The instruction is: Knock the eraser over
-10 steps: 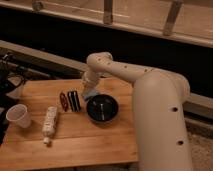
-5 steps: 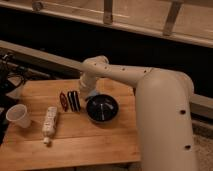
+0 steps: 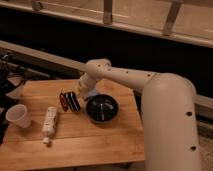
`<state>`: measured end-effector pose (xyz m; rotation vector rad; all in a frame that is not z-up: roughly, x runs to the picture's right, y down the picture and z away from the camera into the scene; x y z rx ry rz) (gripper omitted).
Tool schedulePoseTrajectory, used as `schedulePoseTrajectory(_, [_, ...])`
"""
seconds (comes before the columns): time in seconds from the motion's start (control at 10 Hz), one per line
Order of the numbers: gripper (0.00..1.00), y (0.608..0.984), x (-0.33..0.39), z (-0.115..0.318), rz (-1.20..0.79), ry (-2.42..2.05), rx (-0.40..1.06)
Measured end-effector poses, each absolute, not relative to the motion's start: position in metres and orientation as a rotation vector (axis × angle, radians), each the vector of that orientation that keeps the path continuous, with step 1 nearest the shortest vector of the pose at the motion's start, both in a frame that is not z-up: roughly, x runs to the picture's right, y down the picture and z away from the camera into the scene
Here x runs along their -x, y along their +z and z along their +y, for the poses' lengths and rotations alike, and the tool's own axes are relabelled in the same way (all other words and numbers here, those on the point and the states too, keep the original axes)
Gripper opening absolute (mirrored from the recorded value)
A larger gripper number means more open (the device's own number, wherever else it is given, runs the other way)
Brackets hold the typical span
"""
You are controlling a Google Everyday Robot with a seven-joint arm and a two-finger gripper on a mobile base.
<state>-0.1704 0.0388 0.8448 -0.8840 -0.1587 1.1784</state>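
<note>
Table [image 3: 95, 142]: wooden top, carrying every item below.
Eraser [image 3: 73, 101]: dark block with striped edge, lying tilted near the middle of the table, just left of the bowl; a red-rimmed part [image 3: 63, 99] is sitting against its left side.
Bowl [image 3: 102, 108]: black, sitting upright.
Bottle [image 3: 48, 123]: white, lying on its side.
Cup [image 3: 18, 115]: white, standing at the left edge.
Gripper [image 3: 83, 88]: hanging just above and behind the eraser; jaw state cannot be told.

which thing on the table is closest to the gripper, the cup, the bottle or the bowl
The dark bowl: it sits just below the gripper, while bottle and cup lie farther off.
</note>
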Motion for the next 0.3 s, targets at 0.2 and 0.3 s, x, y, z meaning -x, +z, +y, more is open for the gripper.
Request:
schedulePoseTrajectory(0.2, [0.03, 0.8438, 0.1947, 0.0406, -0.216, 1.134, 0.922])
schedulePoseTrajectory(0.3, [0.09, 0.8424, 0.1949, 0.0414, -0.228, 1.130, 0.934])
